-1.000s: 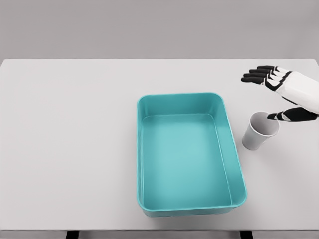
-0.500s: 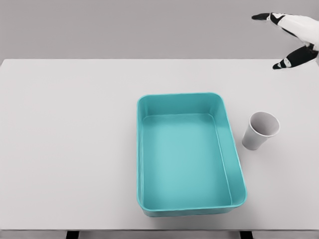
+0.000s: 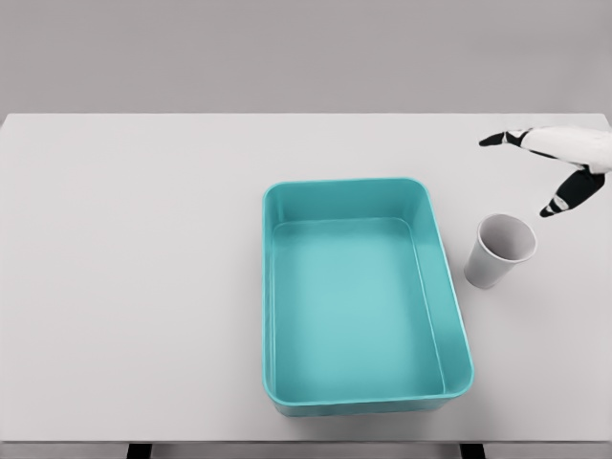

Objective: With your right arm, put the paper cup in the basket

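The black-tipped fingers [image 3: 504, 139] of the white right hand [image 3: 564, 158] are spread wide and hold nothing. The long ones reach toward the left of the view, while the thumb points down toward the desk, well apart from them. The hand enters from the right edge and hovers above the far right part of the pale grey desk [image 3: 143, 287].

Just below and to the left of the thumb stands the grey-white paper cup [image 3: 499, 251], with a clear gap between the two. The cup rests on the desk with its open mouth up, leaning toward the right, its base nearer the basket than its rim. It is near the right wall of the teal rectangular plastic basket [image 3: 449, 316], without touching it.

The basket has rounded corners and a smooth floor, and it lies at the middle of the desk, its long side running toward the robot.
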Motion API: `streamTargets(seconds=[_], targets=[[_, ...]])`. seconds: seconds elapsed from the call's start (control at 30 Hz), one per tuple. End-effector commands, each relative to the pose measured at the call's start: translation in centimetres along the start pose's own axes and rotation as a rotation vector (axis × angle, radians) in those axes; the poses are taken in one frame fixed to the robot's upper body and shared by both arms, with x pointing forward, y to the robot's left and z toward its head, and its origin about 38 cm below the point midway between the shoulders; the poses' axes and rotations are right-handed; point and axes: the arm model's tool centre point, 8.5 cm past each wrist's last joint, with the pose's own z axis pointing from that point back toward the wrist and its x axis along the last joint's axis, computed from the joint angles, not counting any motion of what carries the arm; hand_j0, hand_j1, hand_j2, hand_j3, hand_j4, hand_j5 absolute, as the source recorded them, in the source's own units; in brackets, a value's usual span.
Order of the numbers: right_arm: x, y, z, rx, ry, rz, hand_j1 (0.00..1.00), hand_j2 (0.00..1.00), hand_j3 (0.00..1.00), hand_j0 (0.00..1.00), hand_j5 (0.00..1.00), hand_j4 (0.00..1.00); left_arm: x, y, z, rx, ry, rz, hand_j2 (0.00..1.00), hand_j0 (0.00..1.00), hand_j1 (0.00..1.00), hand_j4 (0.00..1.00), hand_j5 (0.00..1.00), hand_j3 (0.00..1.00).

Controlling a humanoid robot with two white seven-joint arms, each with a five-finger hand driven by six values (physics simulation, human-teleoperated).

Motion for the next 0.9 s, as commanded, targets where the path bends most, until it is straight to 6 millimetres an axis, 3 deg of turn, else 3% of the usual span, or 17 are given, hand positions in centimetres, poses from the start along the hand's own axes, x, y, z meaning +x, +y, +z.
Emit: streamTargets(seconds=[0.0, 0.23, 0.4, 0.87], targets=[[-0.1, 0.1, 0.7, 0.011, -0.026, 0.041, 1.00, 1.00, 1.00, 1.00, 1.00, 1.00, 0.0, 0.0, 0.0, 0.000, 0.000, 0.000, 1.00, 1.00, 1.00, 1.00, 1.00, 1.00], [0.3, -0.1, 2.1, 0.022, -0.124, 0.154, 1.00, 1.00, 1.00, 1.00, 1.00, 1.00, 0.0, 0.0, 0.0, 0.000, 0.000, 0.000, 1.00, 1.00, 1.00, 1.00, 1.00, 1.00], [0.5, 2.3, 1.2, 0.095, -0.160, 0.160, 1.00, 1.00, 1.00, 1.00, 1.00, 1.00, 0.0, 0.0, 0.0, 0.000, 0.000, 0.000, 1.00, 1.00, 1.00, 1.00, 1.00, 1.00], [-0.2, 3.8, 1.9, 0.147, -0.160, 0.172, 1.00, 1.00, 1.00, 1.00, 1.00, 1.00, 0.0, 0.0, 0.0, 0.000, 0.000, 0.000, 1.00, 1.00, 1.00, 1.00, 1.00, 1.00]])
